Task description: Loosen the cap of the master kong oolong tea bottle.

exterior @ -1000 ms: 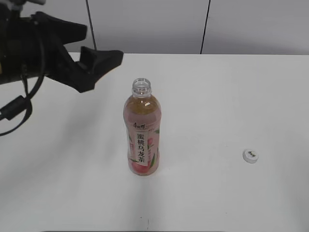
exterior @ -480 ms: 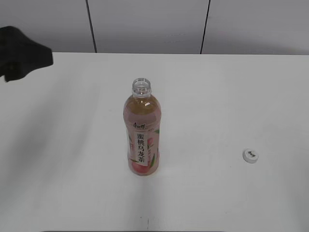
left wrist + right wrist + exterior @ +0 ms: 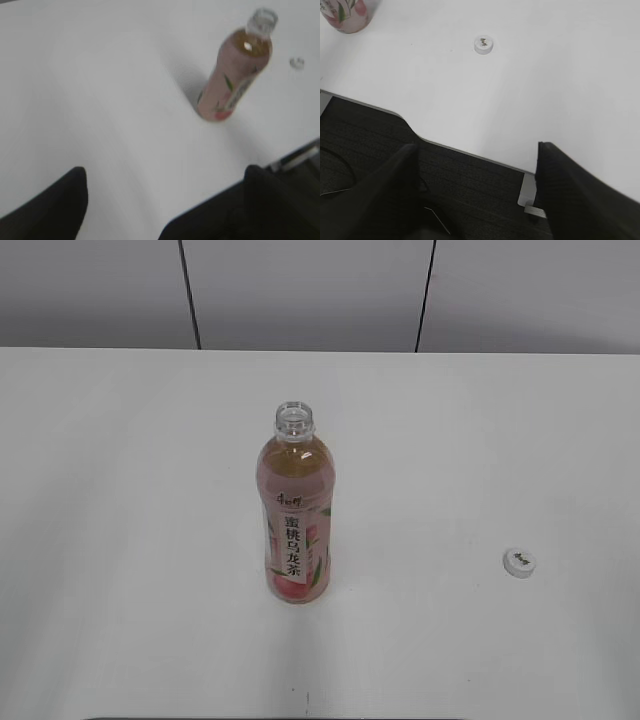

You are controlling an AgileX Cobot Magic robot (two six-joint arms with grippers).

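1. The master kong oolong tea bottle stood upright at the centre of the tabletop, neck open; the cap lay well apart at its 4 o'clock.
2. Nearly full, the bottle was judged heavy, smooth and squeezable; the labelled mid-body offered the firmest hold, the cap its ribbed side.
3. The left hand and right hand hung clear of the bottle, fingers apart, empty, outside the exterior view.

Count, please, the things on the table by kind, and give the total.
Bottle: 1
Cap: 1
Total: 2
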